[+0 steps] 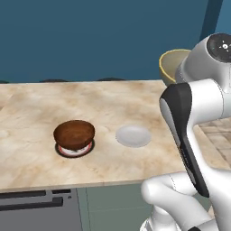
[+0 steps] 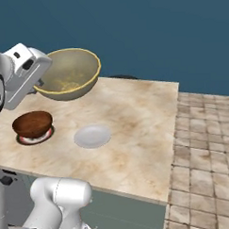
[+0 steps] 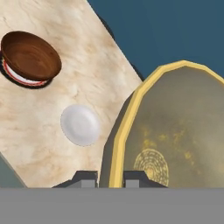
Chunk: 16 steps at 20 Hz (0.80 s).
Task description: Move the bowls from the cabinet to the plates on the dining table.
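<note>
Gripper pinching olive bowl rim, seemingly

This is a rendered home kitchen with an eating area. A wide beige marble-veined dining table on a grey-green base takes up the middle of both base views, and it is laid with tableware: a dark wooden bowl sitting on a red-rimmed plate, and a pale round dish lying just beside it. A yellowish-olive bowl hangs above the table's far side. To the right of the table the floor is paved in tan stone tiles, and a plain deep-blue wall closes off the background.
</note>
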Available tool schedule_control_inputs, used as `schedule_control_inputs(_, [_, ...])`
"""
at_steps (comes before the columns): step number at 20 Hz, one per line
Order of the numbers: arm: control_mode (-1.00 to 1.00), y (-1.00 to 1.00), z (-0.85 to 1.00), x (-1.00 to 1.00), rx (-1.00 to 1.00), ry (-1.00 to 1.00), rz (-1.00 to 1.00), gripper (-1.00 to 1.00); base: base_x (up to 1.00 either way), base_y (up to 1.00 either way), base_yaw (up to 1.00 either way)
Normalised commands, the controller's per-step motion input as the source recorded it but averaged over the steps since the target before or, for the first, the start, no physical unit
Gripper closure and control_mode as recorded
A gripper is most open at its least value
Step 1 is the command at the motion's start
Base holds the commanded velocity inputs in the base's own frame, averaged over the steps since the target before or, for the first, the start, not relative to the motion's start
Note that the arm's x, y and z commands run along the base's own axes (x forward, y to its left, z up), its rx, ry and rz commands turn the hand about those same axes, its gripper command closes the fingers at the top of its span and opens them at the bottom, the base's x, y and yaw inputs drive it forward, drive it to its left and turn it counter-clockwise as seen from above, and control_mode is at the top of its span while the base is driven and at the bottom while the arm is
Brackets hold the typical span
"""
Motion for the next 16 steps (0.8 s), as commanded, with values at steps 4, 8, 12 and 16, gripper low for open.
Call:
schedule_control_inputs(4, [1.0, 0.0, 0.0, 0.0, 0.0, 0.0, 0.0, 1.0, 0.21, -0.03, 0.03])
schedule_control_inputs(8, [-1.0, -0.02, 0.0, 0.1, 0.0, 0.04, 0.01, 1.0, 0.1, -0.02, 0.01])
schedule_control_inputs(12, [-1.0, -0.02, -0.02, 0.26, 0.0, 0.1, 0.04, 1.0, 0.0, 0.0, 0.0])
schedule_control_inputs(16, [-1.0, 0.0, -0.1, 0.3, 0.0, 0.14, 0.04, 1.0, 0.0, 0.0, 0.0])
